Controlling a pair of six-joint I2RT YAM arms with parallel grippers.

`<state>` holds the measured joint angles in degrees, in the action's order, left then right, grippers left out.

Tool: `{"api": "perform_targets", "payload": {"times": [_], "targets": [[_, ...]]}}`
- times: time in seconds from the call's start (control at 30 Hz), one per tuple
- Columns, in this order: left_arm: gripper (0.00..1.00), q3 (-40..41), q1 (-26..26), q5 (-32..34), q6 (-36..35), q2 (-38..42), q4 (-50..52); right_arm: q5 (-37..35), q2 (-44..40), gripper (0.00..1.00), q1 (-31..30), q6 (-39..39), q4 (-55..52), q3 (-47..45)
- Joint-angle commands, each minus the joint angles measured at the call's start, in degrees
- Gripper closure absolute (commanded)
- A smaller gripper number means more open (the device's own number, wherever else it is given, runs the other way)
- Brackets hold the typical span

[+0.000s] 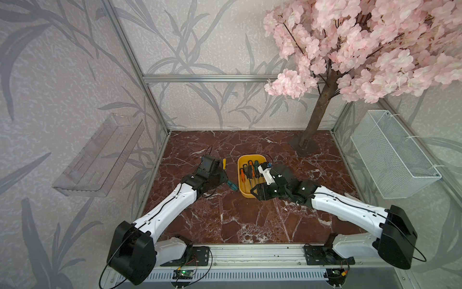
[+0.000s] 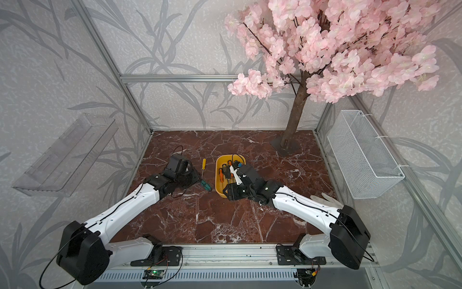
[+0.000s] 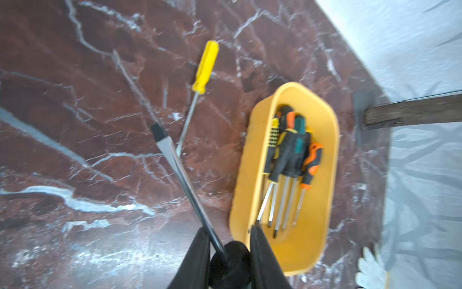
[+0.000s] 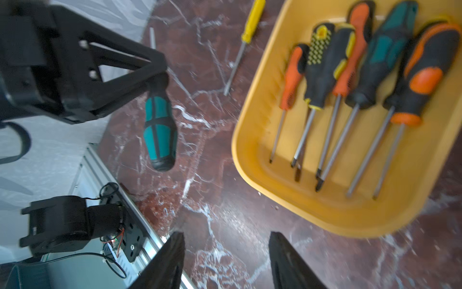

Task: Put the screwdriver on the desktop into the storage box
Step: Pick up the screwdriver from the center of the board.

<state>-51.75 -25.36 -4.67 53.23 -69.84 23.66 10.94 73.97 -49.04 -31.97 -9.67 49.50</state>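
Observation:
My left gripper (image 3: pixel 228 232) is shut on a teal-and-black-handled screwdriver (image 4: pixel 160 130), gripping the black neck of its handle. The long shaft (image 3: pixel 175 162) sticks out over the desktop (image 1: pixel 225 217), just left of the storage box (image 1: pixel 240 180). In both top views the teal handle (image 1: pixel 232 185) (image 2: pixel 205 186) pokes out beneath the left wrist. A yellow-handled screwdriver (image 1: pixel 224 164) (image 3: pixel 205 67) lies on the desktop beside the box. The yellow box holds several screwdrivers (image 4: pixel 350 75). My right gripper (image 4: pixel 226 237) is open and empty, above the marble by the box's near end.
A tree trunk on a dark base plate (image 1: pixel 303 145) stands at the back right. A white mesh basket (image 1: pixel 392 155) hangs on the right wall and a clear shelf (image 1: pixel 100 155) on the left wall. A white glove (image 2: pixel 327 199) lies near the right arm.

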Motion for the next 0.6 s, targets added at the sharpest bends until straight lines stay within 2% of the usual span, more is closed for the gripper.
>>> {"api": "perform_targets", "payload": {"times": [0.0, 0.17, 0.23, 0.3, 0.57], "targets": [[1.0, -3.9, 0.3, -3.2, 2.9, 1.4, -2.1, -2.3, -3.2, 0.37, -2.5, 8.2, 20.7, -5.7], [1.0, -4.7, 0.4, -7.9, 6.6, 2.5, -7.0, -5.3, -3.2, 0.36, -5.7, 16.8, 47.9, -16.5], [1.0, -4.1, 0.4, -10.1, 8.7, 2.9, -9.7, -6.7, -0.6, 0.35, -7.1, 22.1, 61.8, -20.3], [1.0, -3.3, 0.4, -12.2, 10.5, 3.4, -12.2, -8.4, 2.9, 0.33, -7.9, 24.7, 70.6, -21.5], [1.0, -1.4, 0.3, -16.0, 14.0, 6.0, -16.3, -16.2, 11.1, 0.34, -9.5, 30.3, 81.2, -16.6]]}}
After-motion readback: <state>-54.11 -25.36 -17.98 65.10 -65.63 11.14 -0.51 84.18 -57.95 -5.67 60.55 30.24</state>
